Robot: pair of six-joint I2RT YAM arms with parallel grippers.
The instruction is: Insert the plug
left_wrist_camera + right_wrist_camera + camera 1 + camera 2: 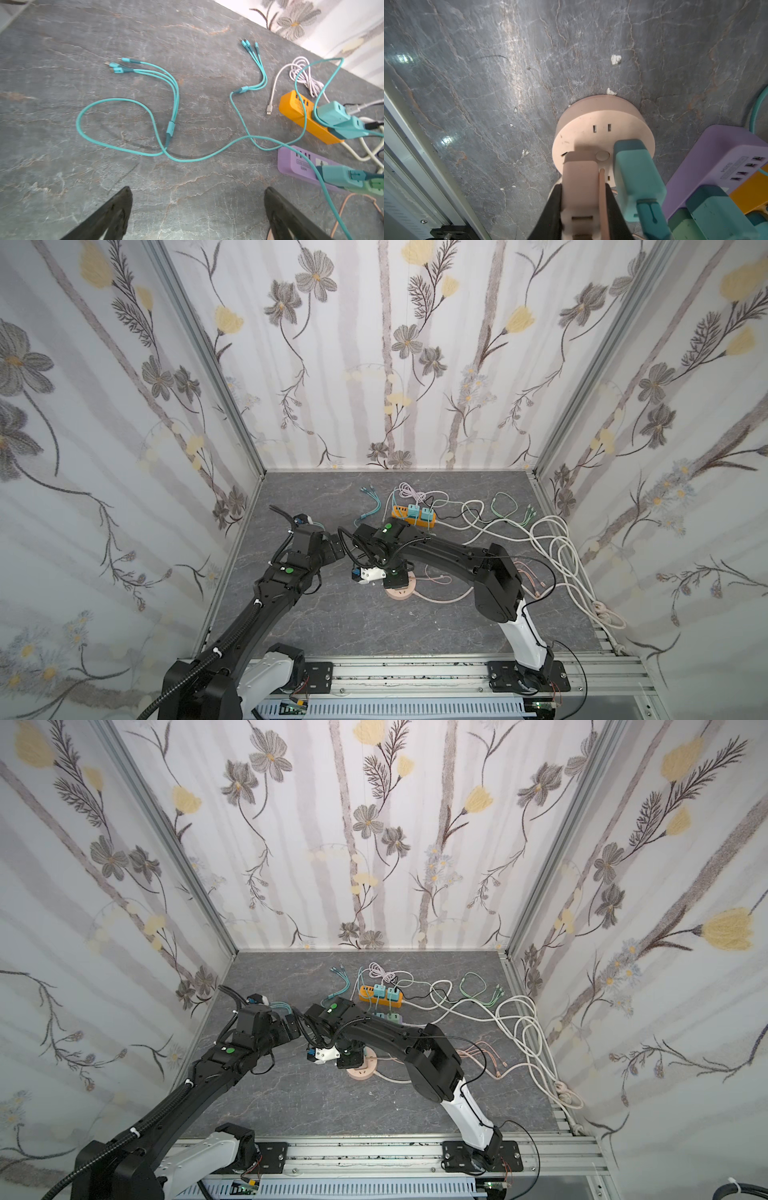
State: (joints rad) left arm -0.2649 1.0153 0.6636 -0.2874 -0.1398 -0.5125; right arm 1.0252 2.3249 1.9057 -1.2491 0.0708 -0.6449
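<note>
**Right gripper [583, 192] clamped on pink plug [580, 176] at round pink socket [591, 108]; left gripper [197, 189] wide apart, empty**

Nearest the base rail, the socket lies flat on the grey table [332, 622], under the right arm's wrist in both top views. In the right wrist view, black fingers [554, 203] press both sides of the plug. A thin pink cord [601, 193] runs between the plug and one finger. The plug's front end sits against the socket face, beside the round centre button. Prongs are hidden, so cannot tell how deep it sits. A teal adapter [635, 172] is plugged into the same socket, just beside the plug. One slot pair [602, 128] on the face is free.

Further in and to the left, the left gripper hangs over bare table, jaws spread wide, holding nothing. Two teal three-headed cables [170, 128] lie loose ahead of it.

Beyond the socket and just beside it is the purple strip [295, 160], with adapters plugged in. Behind that is the orange strip [299, 114], carrying two teal chargers [330, 113]. At the far right, white cords [557, 547] loop toward the right wall.
</note>
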